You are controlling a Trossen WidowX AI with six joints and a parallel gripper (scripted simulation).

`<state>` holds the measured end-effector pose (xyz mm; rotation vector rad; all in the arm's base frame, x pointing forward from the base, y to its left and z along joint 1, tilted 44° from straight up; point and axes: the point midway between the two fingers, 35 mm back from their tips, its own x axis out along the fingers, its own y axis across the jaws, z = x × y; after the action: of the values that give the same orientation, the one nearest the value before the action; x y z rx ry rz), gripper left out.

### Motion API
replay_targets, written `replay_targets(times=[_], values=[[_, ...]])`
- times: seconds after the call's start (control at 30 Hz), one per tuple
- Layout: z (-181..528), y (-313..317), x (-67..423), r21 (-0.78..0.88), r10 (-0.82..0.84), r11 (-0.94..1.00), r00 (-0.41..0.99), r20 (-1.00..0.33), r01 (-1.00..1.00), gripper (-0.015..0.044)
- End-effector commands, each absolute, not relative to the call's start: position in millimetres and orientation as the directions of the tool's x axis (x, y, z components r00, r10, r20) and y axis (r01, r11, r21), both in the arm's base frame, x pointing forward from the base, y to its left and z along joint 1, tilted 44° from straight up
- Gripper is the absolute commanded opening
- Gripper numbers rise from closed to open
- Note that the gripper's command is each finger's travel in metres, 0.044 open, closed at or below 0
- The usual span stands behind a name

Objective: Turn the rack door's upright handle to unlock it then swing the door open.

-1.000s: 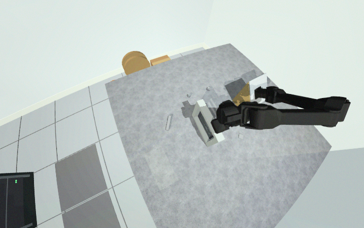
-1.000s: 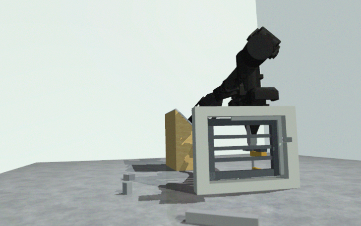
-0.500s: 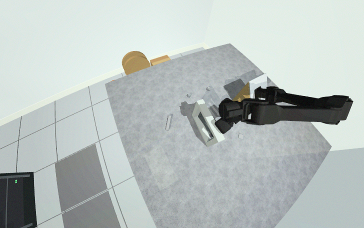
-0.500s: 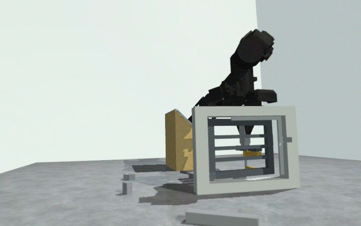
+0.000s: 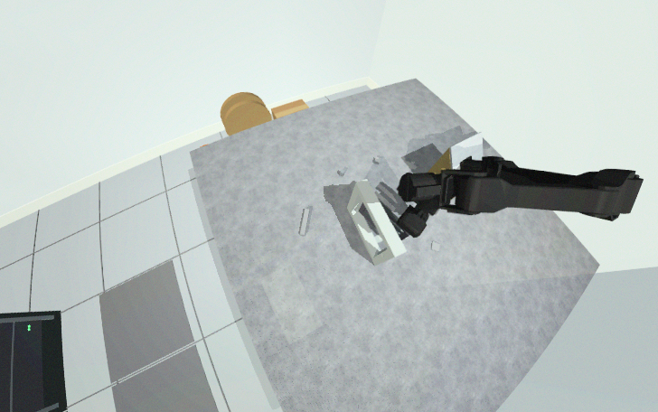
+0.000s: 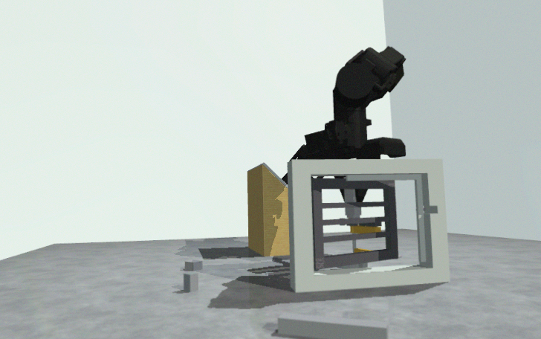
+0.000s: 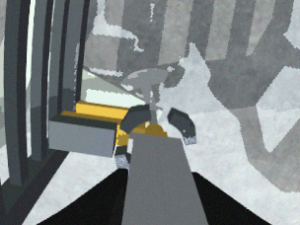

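The pale door frame point(image 5: 386, 224) point(image 6: 367, 166) stands upright on the table point(image 5: 437, 315) point(image 6: 120, 295). The dark barred door point(image 6: 391, 223) point(image 7: 15, 99) stands partly open behind it, its free side swung away from the frame's latch side. My gripper point(image 6: 352, 198) point(image 7: 157, 180) points down behind the door and is shut on the grey upright handle point(image 6: 352, 210) point(image 7: 163, 197). Yellow parts point(image 6: 365, 229) point(image 7: 99, 111) show below the handle, beside the door. In the top view the fingertips are hidden. The exact turn of the handle is hard to tell.
A tan block point(image 5: 440, 162) point(image 6: 255, 211) with a slanted top stands behind the frame's hinge side. Two small grey blocks point(image 5: 376, 159) point(image 6: 190, 282) lie off that side. A long grey bar point(image 5: 304, 220) point(image 6: 331, 327) lies before the frame, a small pale block point(image 5: 435, 246) behind.
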<state>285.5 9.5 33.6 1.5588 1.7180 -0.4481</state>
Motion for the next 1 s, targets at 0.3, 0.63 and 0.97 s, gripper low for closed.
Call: replay_targets(times=[0.3,0.63,0.97], values=[[22,-1,268,0.387,0.685,0.352,0.047,-0.727,0.852,0.0019],[12,-11,254,0.460,0.685,0.437,0.046,-0.727,0.773,0.0019],[1,-22,243,0.523,0.684,0.511,0.046,-0.728,0.682,0.0019]])
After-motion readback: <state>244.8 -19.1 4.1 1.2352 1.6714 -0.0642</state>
